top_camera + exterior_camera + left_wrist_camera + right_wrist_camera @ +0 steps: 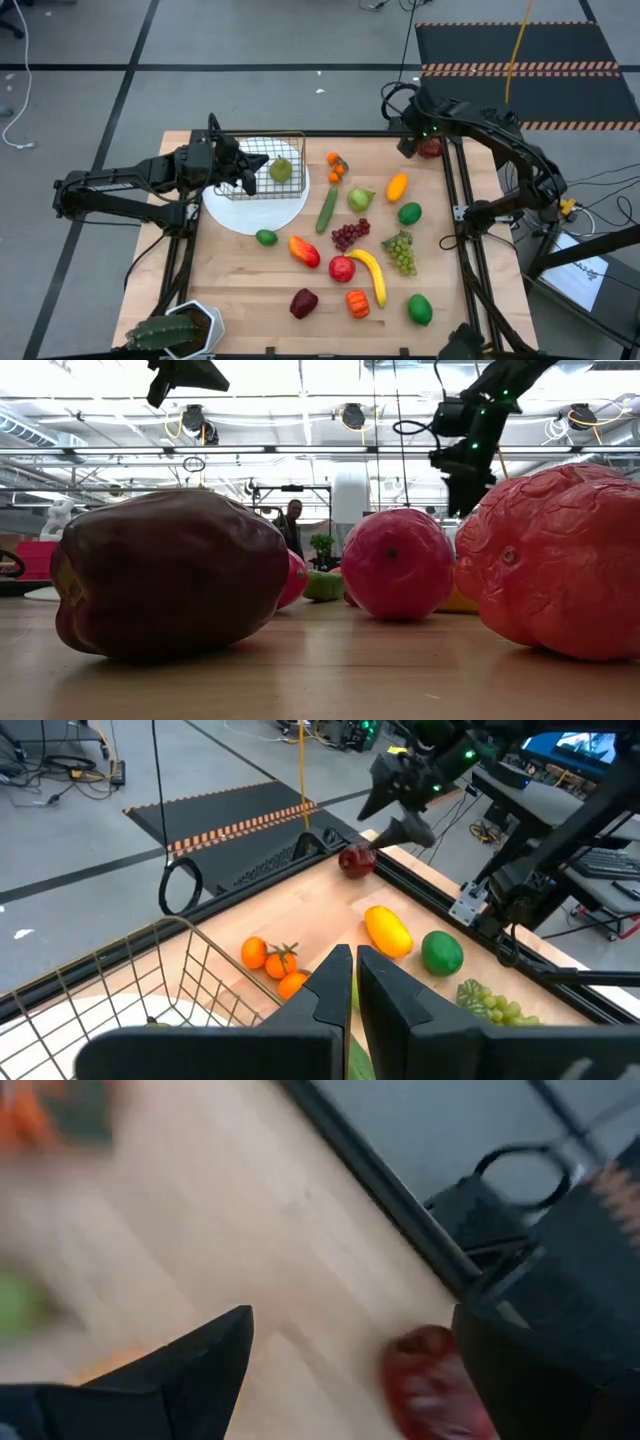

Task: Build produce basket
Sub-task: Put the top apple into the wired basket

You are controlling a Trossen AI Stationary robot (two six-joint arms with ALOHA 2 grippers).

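The right wrist view shows the right gripper (345,1370) with fingers spread wide above a small red apple (432,1385) at the table's far right corner. In the high view, the thin dark wire-grid basket (268,168) sits on a round white plate (250,208), far left. The left gripper (353,982), fingers nearly closed and empty, hovers at the basket.

Wooden table (240,275) carries scattered produce (372,270); white plate (240,212); potted plant (170,330).
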